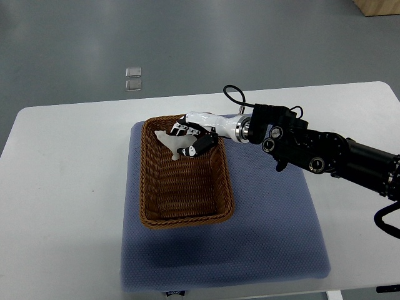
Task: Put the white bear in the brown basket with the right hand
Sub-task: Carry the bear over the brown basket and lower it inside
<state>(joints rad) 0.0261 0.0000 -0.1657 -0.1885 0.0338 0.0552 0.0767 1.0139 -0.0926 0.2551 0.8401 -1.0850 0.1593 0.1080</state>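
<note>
We see the right hand (192,139) at frame centre, fingers curled around the small white bear figurine (171,142). It hangs over the far end of the brown woven wicker basket (187,215).

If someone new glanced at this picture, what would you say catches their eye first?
Most striking is the black right arm reaching in from the right edge, its right hand holding the white bear over the far end of the brown basket. The basket sits on a blue mat in the middle of a white table.
</note>
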